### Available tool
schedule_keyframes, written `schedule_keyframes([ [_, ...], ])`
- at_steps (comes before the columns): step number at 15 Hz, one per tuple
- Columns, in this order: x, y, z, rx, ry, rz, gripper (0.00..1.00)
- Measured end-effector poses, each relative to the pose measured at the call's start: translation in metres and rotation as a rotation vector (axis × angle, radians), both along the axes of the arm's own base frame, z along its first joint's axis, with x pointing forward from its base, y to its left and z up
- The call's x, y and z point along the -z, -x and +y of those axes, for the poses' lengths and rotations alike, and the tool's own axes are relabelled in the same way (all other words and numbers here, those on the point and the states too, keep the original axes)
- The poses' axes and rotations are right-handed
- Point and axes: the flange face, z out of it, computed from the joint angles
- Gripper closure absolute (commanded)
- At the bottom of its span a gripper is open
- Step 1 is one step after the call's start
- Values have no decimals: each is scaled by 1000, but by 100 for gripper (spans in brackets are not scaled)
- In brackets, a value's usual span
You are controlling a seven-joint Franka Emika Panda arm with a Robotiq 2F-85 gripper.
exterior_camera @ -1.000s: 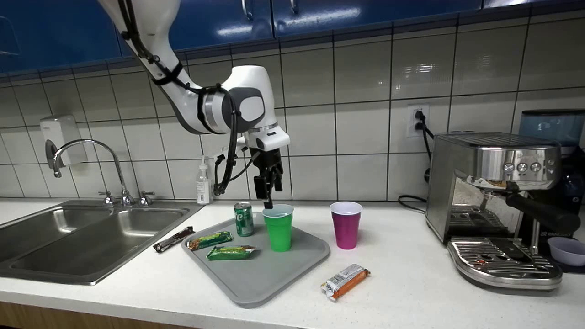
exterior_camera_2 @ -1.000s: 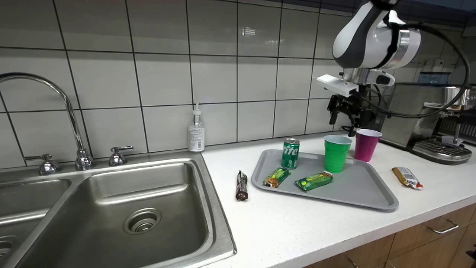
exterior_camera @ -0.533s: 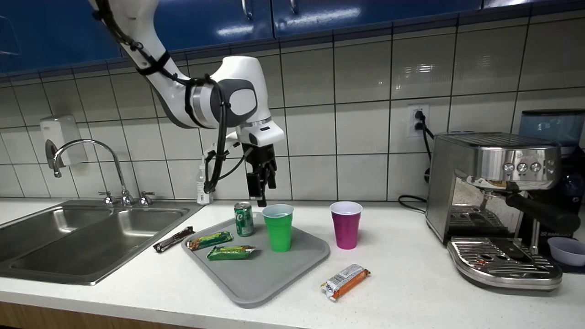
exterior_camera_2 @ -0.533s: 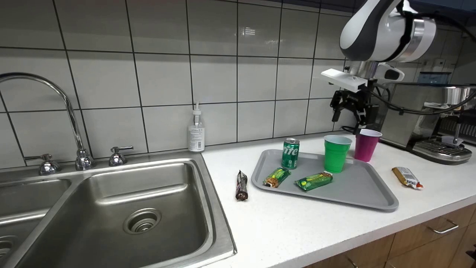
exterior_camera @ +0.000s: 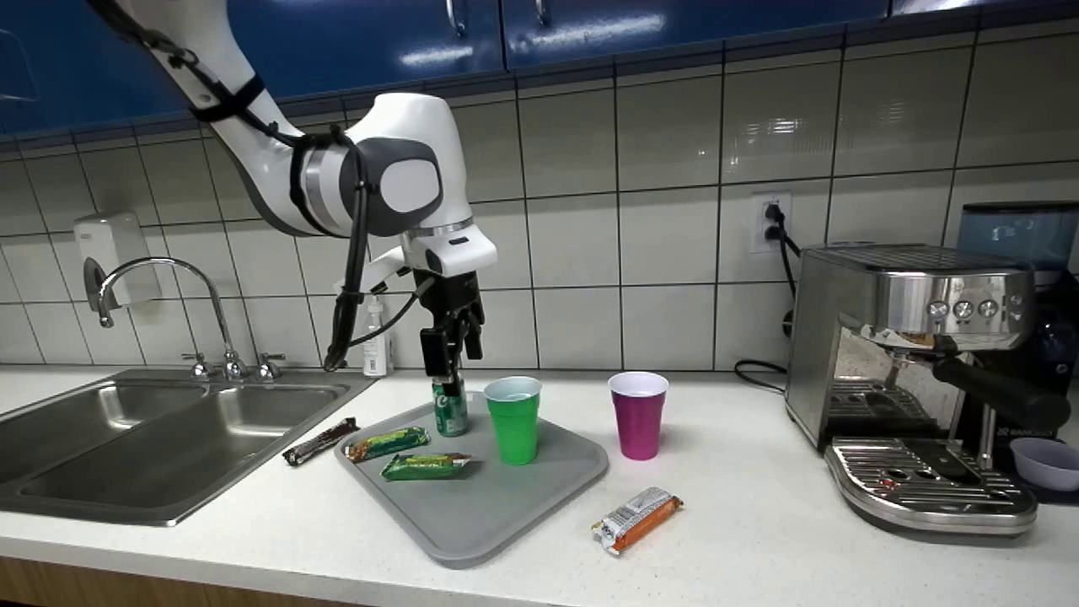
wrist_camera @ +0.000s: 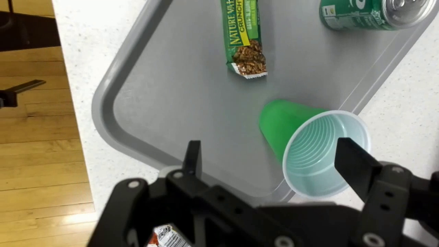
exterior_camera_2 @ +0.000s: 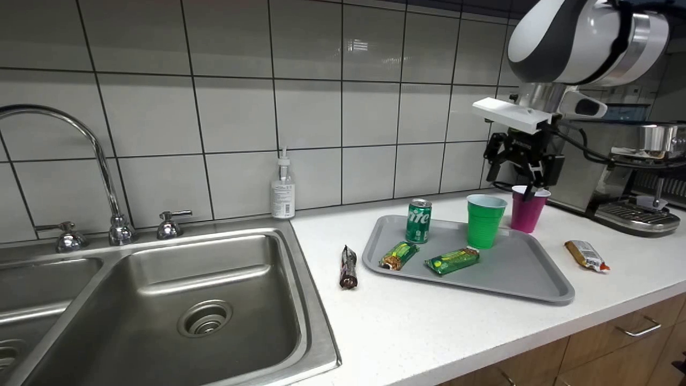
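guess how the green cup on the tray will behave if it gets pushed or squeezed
The green cup probably tips easily if pushed near its top, as it stands upright on a narrower base. Its thin rim suggests light, flexible walls that may buckle if squeezed.

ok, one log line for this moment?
pincer: open, holding nothing | green cup: upright on tray | can: upright on tray | purple cup: off tray

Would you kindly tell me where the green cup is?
In both exterior views, the green cup stands upright on the gray tray, right of the soda can.
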Motion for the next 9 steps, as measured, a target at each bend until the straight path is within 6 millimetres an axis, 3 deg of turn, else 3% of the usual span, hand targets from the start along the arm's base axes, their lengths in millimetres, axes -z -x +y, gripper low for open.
schedule_keyframes([
  [9, -19, 54, 7, -236, -19, 47, 0],
])
